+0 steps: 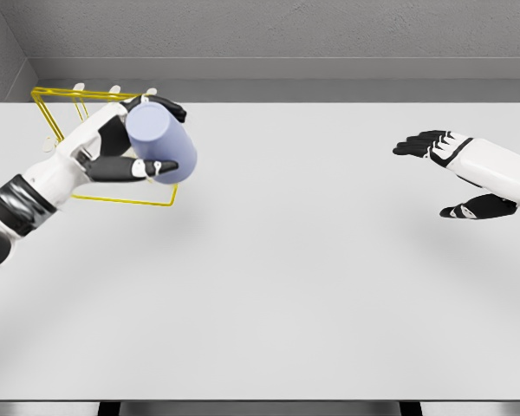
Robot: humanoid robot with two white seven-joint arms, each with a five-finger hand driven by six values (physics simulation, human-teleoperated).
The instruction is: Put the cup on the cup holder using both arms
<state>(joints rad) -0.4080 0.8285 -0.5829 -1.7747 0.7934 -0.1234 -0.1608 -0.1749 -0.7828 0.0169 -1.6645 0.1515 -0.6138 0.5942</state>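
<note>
The plain white rectangular tabletop [269, 303] fills most of the head view, its near edge running along the bottom at six o'clock, with bare surface across the whole near half.

Farther in, at about three o'clock, the white right hand [472, 173] comes in from the right edge and hovers above the tabletop. Its black-tipped fingers [416, 146] are spread and relaxed, pointing toward nine o'clock, with the thumb lower down and apart from them; they hold nothing. This hand is well apart from everything else on the tabletop.

At about ten o'clock, the white left arm with a dark band near the forearm enters from the lower left and reaches up toward the far left corner. The left hand [113, 147] is closed around the pale lavender-blue cylindrical cup [160, 143], with the thumb pressed across the cup's lower side and the other fingers wrapped over its top. The cup is tilted, its closed end pointing toward the viewer and to the left.

Just behind and beneath the cup, at the far left corner of the tabletop, stands the thin yellow wire-frame cup holder [78, 91]. The cup overlaps its frame in this view; whether it touches the wire I cannot tell.
</note>
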